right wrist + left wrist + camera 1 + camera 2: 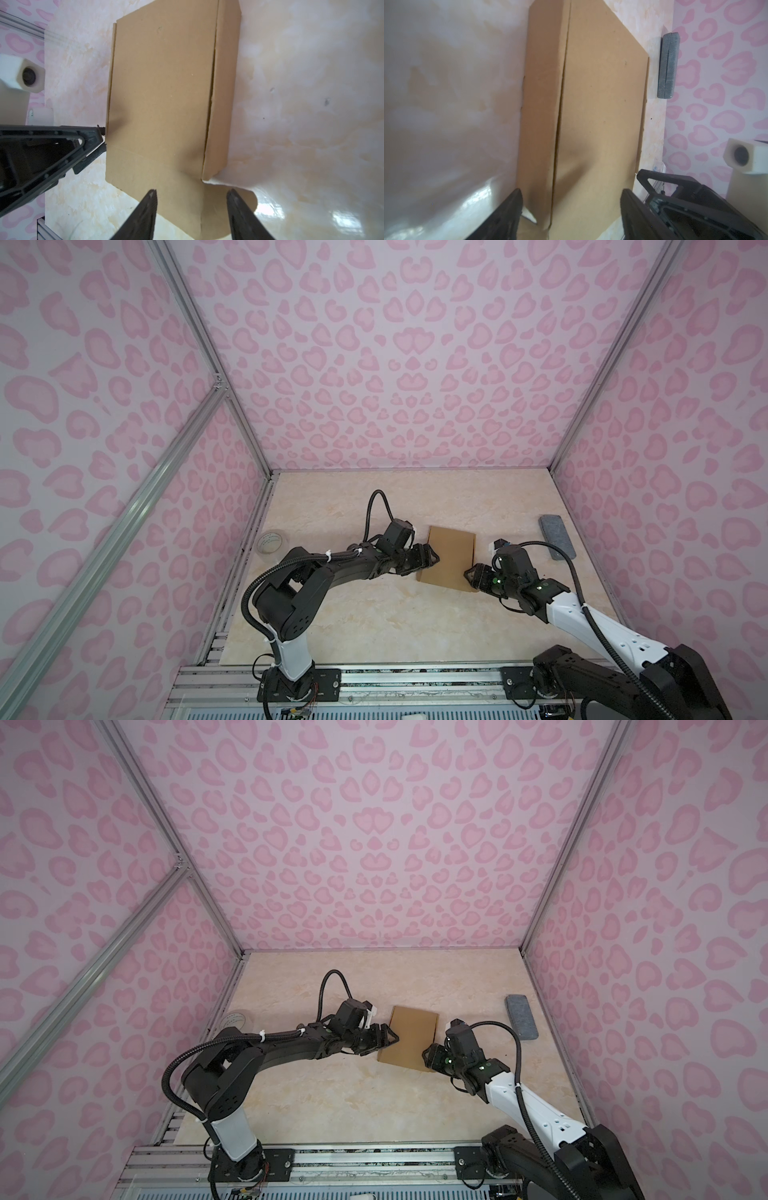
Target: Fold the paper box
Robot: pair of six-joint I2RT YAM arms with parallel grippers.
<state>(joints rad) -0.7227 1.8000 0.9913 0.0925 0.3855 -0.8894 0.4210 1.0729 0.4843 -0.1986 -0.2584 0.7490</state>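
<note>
- The left arm [332, 568] rises from its base at the near edge, bends at the elbow and stretches low across to the right, ending at the left side of the box.
- The left fingers [508, 214] are spread wide with nothing clamped between them. Their tips sit right at the box's left edge, close to its near corner.
- The right arm [582, 614] comes in from the near right, its white forearm angled to the far left and its wrist dipped towards the box's near right corner.
- The right fingers [145, 216] are also parted and grip nothing. They hang just over the flat flap at the near end of the box.
- The paper box [451, 556] lies flat in the middle of the worktop [353, 614], between the two arms. Its lid is down, so the inside is hidden. The flap at its near end lies out on the worktop, with a rounded ear at its right corner.
- A roll of clear tape [272, 545] lies by the left wall; the marks on it are too small to read.
- A grey block [557, 537] lies near the right wall, well apart from the box.
</note>
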